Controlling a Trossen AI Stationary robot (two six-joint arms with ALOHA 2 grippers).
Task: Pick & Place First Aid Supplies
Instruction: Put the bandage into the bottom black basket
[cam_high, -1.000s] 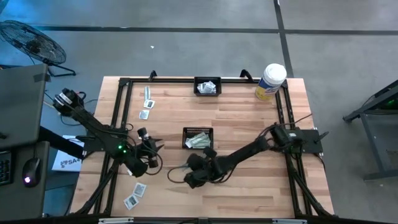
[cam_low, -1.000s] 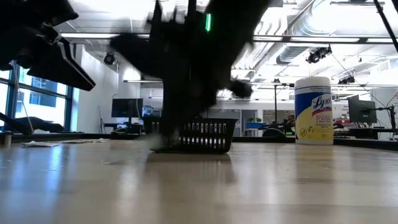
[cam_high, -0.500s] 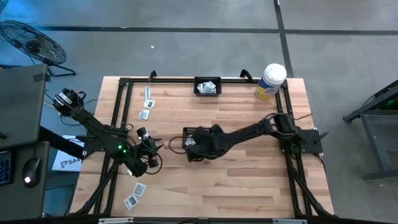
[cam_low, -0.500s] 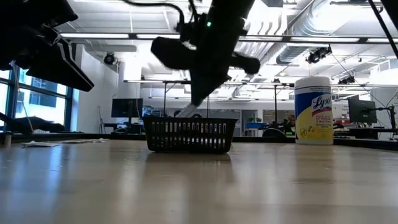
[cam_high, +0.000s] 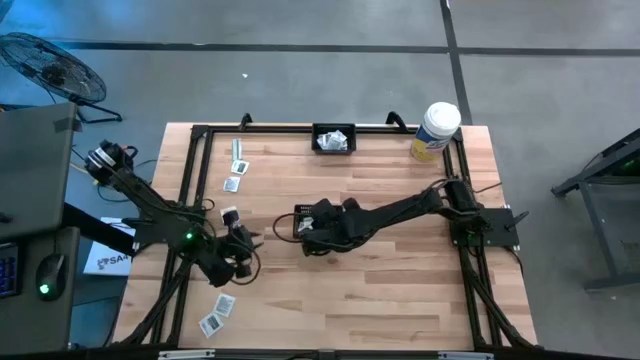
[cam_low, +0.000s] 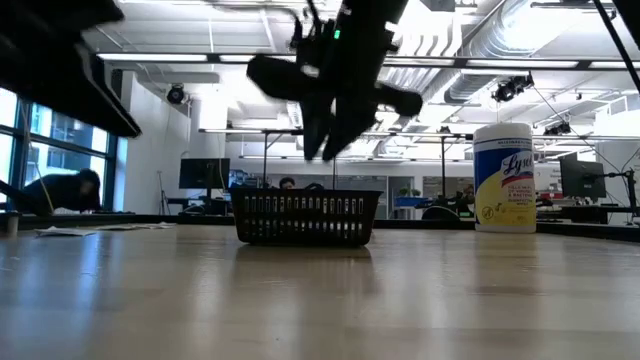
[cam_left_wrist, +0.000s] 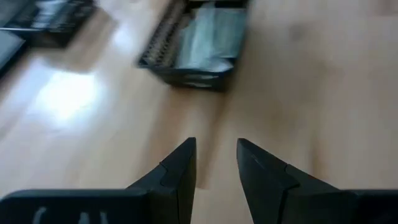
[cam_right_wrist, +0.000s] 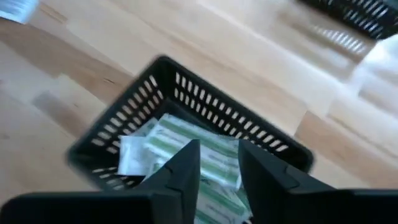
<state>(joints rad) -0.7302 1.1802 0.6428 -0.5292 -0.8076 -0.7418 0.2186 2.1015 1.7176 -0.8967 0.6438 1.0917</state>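
Where right gripper (cam_right_wrist: 213, 163) hovers, green-and-white packets (cam_right_wrist: 186, 149) lie below fingers.

Probably an open-plan lab: exposed ceiling ducts (cam_low: 500, 45), monitors (cam_low: 203, 173), concrete floor (cam_high: 300, 80).

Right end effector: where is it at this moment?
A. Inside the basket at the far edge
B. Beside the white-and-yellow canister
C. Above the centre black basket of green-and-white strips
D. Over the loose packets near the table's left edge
C: the right end effector hangs over the centre black basket, with green-and-white strips lying inside it.
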